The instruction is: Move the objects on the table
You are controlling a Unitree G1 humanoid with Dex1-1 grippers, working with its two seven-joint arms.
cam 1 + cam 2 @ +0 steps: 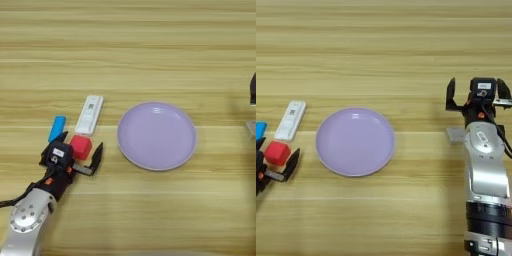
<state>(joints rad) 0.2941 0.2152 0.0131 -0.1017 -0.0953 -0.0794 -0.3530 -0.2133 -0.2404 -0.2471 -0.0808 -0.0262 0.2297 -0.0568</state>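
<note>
On the light wooden table (150,50), the left claw (80,152) sits near the left edge, toward the front, with its two black fingers spread apart. The red cube (80,146) lies between those fingers; whether either finger touches it cannot be told. One finger (97,156) stands just right of the cube, the other at the cube's left side, close to the blue bar.

The blue bar (57,127) lies flat just behind and to the left of the cube, tilted so its far end leans to the right. Beside it, further right, a white rectangular device (90,114) lies at a similar tilt, just behind the cube and apart from it.

A lilac plate (156,135) rests near the middle of the table, a little right of the cube and the left claw, with nothing on it.

The right claw (476,95) is well apart from all this, near the right edge of the table, its fingers open and holding nothing. The silver right arm runs from it toward the front edge. A small pale grey square piece (455,134) lies flat on the table just left of that arm.
</note>
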